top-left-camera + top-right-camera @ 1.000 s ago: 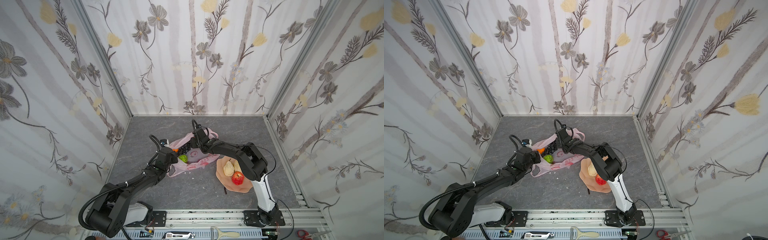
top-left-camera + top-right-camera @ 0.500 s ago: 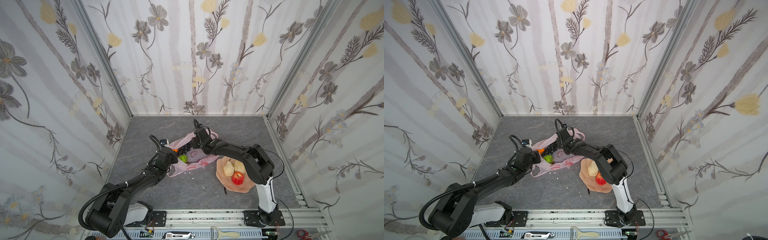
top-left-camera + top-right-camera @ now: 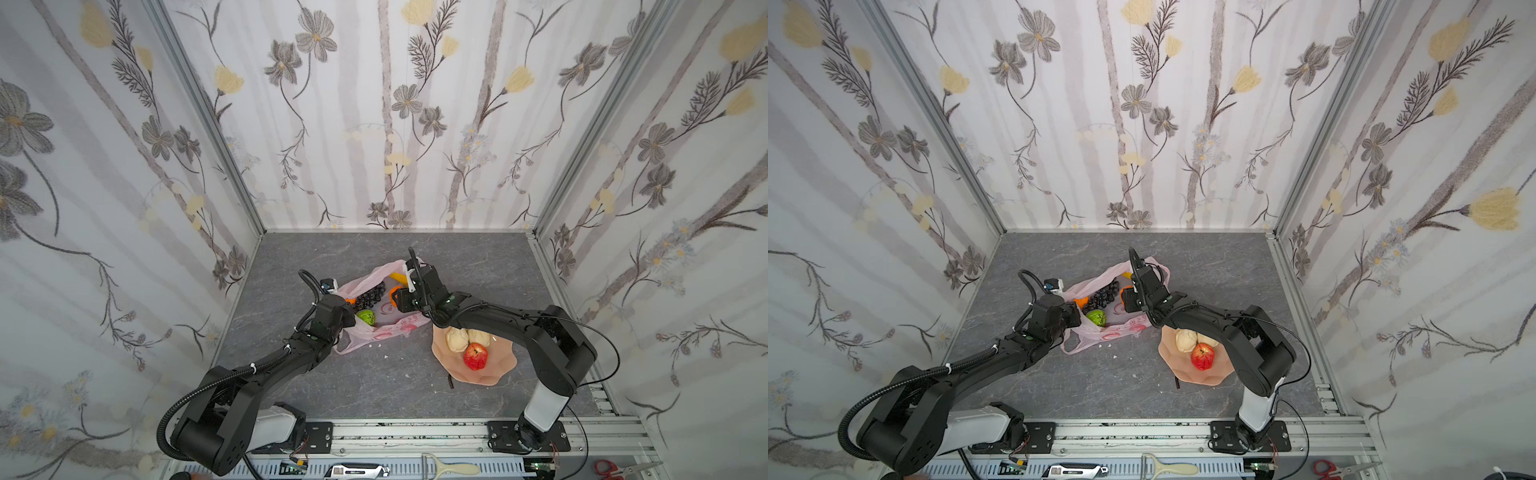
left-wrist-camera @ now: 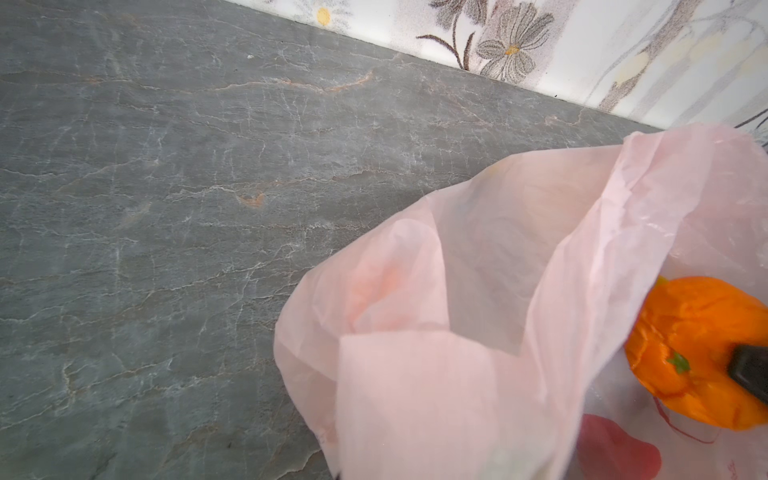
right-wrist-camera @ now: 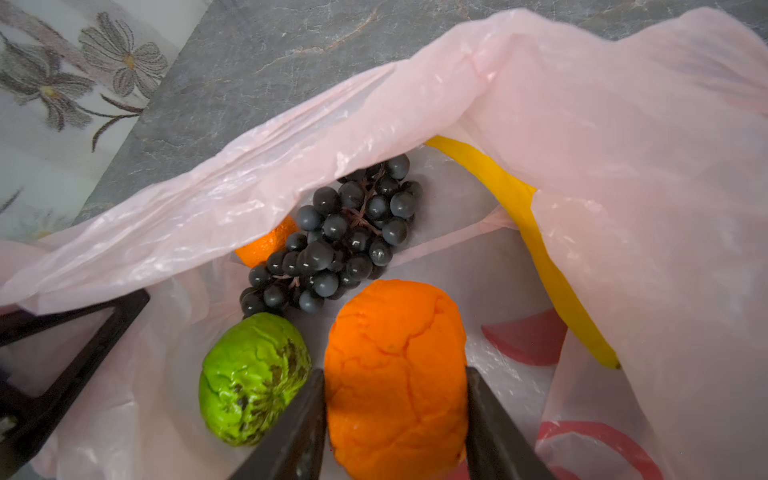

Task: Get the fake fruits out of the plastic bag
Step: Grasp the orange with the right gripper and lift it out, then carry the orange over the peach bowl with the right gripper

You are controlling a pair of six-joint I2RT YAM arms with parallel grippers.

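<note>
Right claw (image 5: 395,374) is down inside the plastic bag (image 5: 623,166) and clamped on an orange (image 5: 395,332), with one finger pressed against each side of it. The bumpy green fruit (image 5: 253,378) sits just outside one finger, close enough that I can't tell if they touch. Just past the fingertips is the dark grape bunch (image 5: 336,241). A second orange (image 5: 268,245) peeks out from behind the grapes, half under the bag's rim. Further out on the other finger's side, the yellow banana (image 5: 536,249) lies along the bag wall, partly covered by the film.

Left claw (image 3: 345,309) is at the bag's mouth, across from the right claw. Its fingers are together, pinching the bag's rim as far as I can make out, and the film stands lifted on that side. Its own wrist view shows raised pink film and bare tabletop, with none of its own fingertips in clear sight.

Back behind the right claw, under its arm, the peach dish (image 3: 496,372) sits on the tabletop (image 3: 374,386). It holds the red apple (image 3: 475,357) and two beige pears (image 3: 456,338), just beside each other and outside the bag. The bag itself lies on the tabletop between the two claws.
</note>
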